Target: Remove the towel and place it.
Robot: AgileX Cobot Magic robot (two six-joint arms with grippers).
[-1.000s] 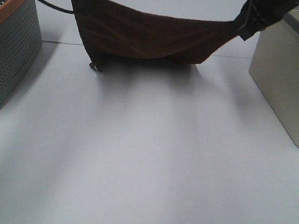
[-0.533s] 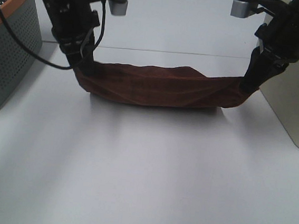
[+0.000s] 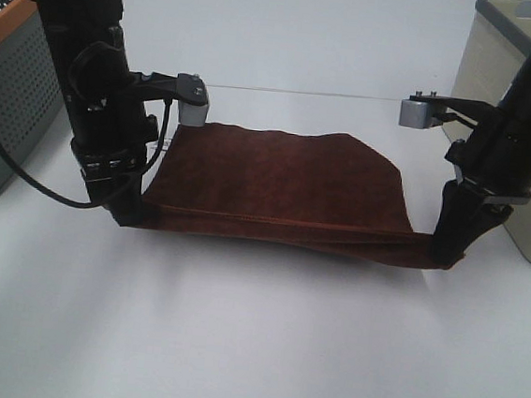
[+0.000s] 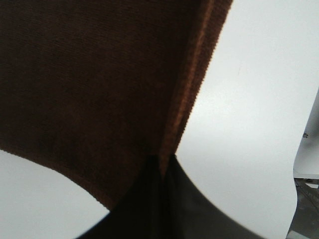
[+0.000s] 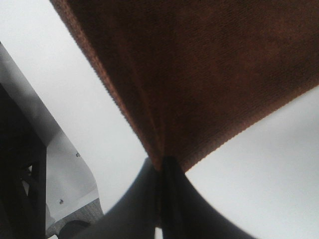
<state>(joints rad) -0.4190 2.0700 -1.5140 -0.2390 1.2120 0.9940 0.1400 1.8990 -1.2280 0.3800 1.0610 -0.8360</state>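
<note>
Towel mid-table, lying mostly flat, near hem stretched between both grippers. Left gripper pressed together on towel corner at 8 o'clock; right gripper pinching corner at 4 o'clock. Grey basket, orange rim, at 9 o'clock, apart from towel; contents barely visible, something blue. Beige bin at 2 o'clock behind right arm; inside hidden.

Both arms are showing matt black casings. The left arm is carrying a small grey camera box on a black bracket, and a black cable is looping out from its side. The right arm is wearing a matching grey box. The left gripper and right gripper are tapering into dark, smooth fingers.
</note>
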